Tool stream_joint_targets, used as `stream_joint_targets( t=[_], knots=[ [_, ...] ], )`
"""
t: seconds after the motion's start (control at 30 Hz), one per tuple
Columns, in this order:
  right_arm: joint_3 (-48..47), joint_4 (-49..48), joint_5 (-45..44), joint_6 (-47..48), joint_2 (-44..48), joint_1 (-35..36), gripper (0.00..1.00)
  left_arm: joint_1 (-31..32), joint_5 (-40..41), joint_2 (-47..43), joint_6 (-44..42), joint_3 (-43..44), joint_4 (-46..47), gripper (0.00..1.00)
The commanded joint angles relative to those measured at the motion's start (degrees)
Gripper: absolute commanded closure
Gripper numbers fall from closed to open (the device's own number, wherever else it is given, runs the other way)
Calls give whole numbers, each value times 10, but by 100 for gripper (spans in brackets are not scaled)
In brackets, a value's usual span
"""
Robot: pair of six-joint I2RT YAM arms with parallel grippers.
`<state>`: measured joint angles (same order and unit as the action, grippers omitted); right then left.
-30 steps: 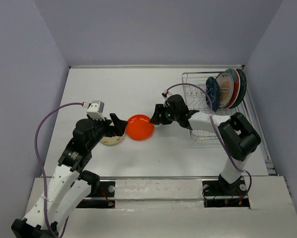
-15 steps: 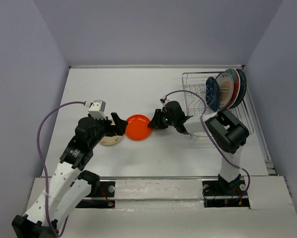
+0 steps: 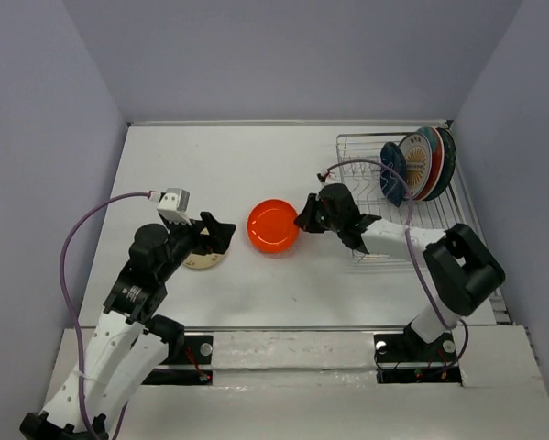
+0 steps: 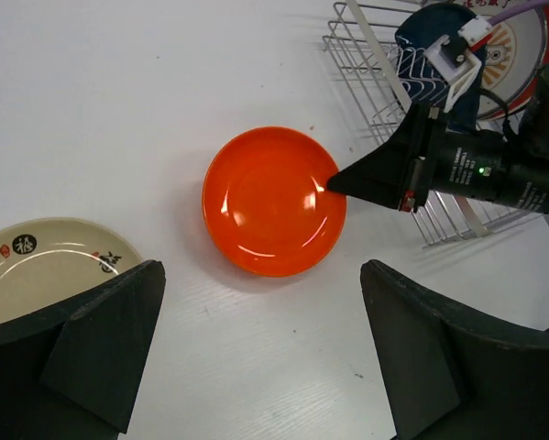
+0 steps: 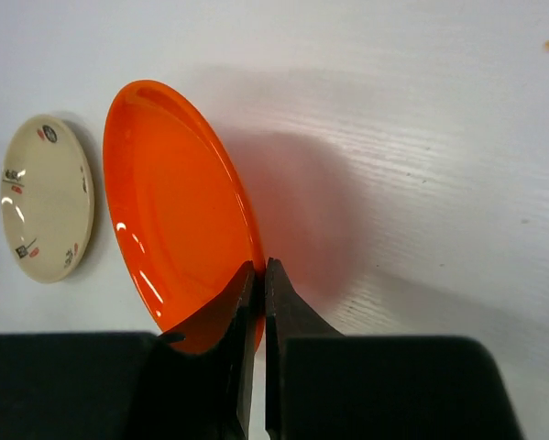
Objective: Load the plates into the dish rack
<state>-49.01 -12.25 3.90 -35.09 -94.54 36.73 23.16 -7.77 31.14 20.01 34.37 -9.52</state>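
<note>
Left of the rack [image 3: 361,183], just above the tabletop [image 3: 210,165], we find the right gripper [image 3: 303,218] clamped on the orange plate [image 3: 274,225]'s rack-side rim, presumably to tip it upright for the tines. Farther left, the left gripper [image 3: 214,231] hangs spread by the cream plate [image 3: 203,259].

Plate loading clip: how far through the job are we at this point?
Done: four plates stand upright in the dish rack. In hand: the right gripper is shut on the rim of the orange plate, which is just above the table left of the rack. Left to do: racking that one, then the cream plate, which lies flat by the open left gripper.
</note>
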Motion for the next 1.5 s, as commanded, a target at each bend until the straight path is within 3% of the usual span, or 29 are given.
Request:
stream_joint_targets(
  t=[0.0, 0.23, 0.3, 0.5, 0.73, 1.47],
  knots=[
    [-90, 105, -172, 115, 114, 2, 93, 0, -31, -26, -5, 2, 33, 1],
    [-239, 243, -511, 338, 118, -31, 93, 0, -67, -49, -5, -2, 44, 1],
    [-274, 253, -565, 389, 105, -55, 93, -1, -71, -54, -6, -3, 44, 1],
    [-336, 286, -614, 471, 80, -150, 93, 0, -90, -52, -7, -2, 48, 1],
    [-366, 289, -629, 520, 48, -178, 93, 7, -95, -55, -8, -4, 49, 1],
    [-347, 361, -493, 376, -61, -178, 92, 6, -83, -27, -7, -2, 46, 1]
  ],
)
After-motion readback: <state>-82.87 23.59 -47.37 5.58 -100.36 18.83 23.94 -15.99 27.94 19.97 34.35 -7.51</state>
